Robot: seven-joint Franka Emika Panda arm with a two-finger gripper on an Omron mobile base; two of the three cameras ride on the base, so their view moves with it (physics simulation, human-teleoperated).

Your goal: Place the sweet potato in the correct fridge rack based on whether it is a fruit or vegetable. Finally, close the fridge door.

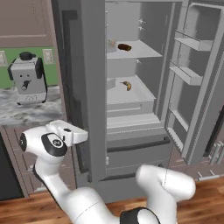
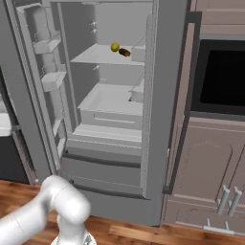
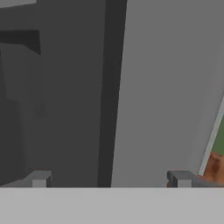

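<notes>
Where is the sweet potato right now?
The sweet potato lies on the upper fridge rack inside the open fridge, just beside a round yellow fruit; the banana sits one rack below.

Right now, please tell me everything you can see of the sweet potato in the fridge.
The sweet potato is a small, stubby, oblong tuber, dark reddish-brown, dull-skinned. It lies on its side on the upper fridge rack, slightly slanted, towards the back. In the right base view it sits right beside a round yellow fruit, apparently touching it. Nothing holds it; a banana lies on the rack below.
</notes>
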